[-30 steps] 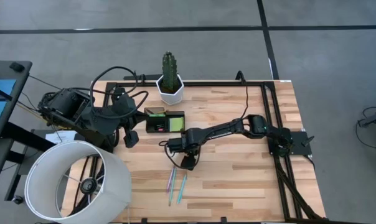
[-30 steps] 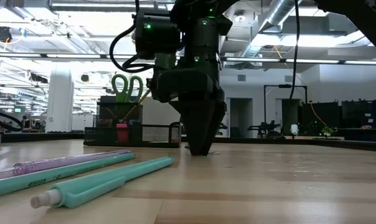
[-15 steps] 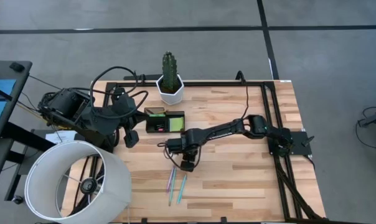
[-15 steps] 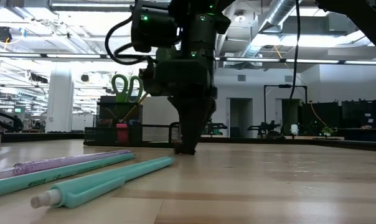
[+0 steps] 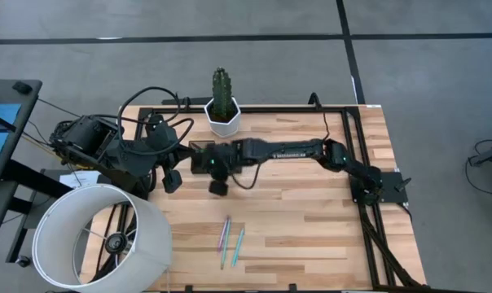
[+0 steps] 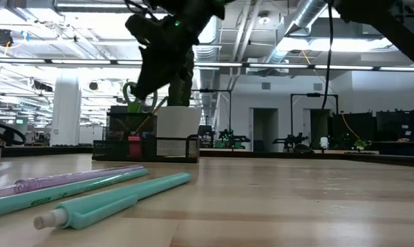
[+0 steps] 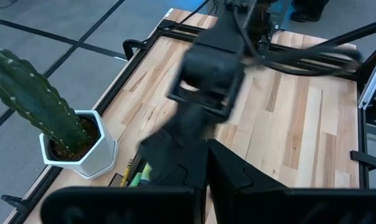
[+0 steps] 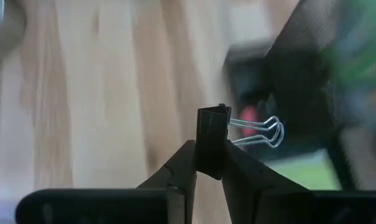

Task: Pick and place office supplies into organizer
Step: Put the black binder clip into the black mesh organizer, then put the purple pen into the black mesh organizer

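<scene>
My right gripper hangs above the table beside the black organizer, shut on a black binder clip; the high view shows it on the organizer's near side. The organizer holds green-handled scissors and a pink eraser. A purple pen and two teal pens lie flat on the wood near the front edge. My left gripper waits, shut, left of the organizer. My right gripper pinches the binder clip's black body between its two fingertips, coming at it slanting from above. The clip's silver wire handles stick out sideways past the fingers. The clip is lifted clear of the table.
A white hexagonal pot with a cactus stands just beyond the organizer at the far edge. A large white lampshade overhangs the near left corner. Bare wood stretches across the table's right half.
My right gripper has risen off the table from just beyond the pens, tipped less steeply, and swung toward the table's left and far side, up to the organizer, carrying the binder clip clear of the wood. The pens have stayed where they were.
</scene>
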Tool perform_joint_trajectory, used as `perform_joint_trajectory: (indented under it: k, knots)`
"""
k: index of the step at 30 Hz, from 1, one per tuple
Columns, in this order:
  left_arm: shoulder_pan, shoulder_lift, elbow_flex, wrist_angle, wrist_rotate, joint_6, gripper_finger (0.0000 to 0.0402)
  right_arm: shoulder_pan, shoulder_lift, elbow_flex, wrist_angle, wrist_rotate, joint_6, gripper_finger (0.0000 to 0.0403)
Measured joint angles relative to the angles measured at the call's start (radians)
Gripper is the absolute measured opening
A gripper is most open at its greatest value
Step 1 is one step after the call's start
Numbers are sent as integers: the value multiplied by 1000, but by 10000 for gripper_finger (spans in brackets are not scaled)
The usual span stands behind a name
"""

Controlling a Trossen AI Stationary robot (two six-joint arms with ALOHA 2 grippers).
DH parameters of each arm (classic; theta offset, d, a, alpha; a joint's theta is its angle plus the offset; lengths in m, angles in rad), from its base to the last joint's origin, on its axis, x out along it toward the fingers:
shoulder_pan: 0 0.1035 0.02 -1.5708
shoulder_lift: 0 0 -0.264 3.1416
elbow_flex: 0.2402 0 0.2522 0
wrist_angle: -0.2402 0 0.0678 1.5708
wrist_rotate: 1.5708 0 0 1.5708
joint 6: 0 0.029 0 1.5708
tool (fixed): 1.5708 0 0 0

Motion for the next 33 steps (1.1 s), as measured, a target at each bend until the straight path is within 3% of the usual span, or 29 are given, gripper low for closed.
perform_joint_trajectory:
  k: [7,10,15,20,26,33]
  knots:
    - [0,0,0,-1,0,0,0,-68,14,2,161,-202,103,51]
    - [0,0,0,-1,0,0,0,-74,25,-1,190,-236,134,54]
    - [0,0,0,-2,0,19,0,-82,55,0,220,-220,156,54]
    - [0,0,0,-2,1,27,0,-93,91,0,218,-55,139,55]
    - [0,0,0,-4,7,29,0,-111,125,-1,209,-54,127,69]
    - [0,0,0,-11,8,32,0,-116,134,2,207,-52,129,119]
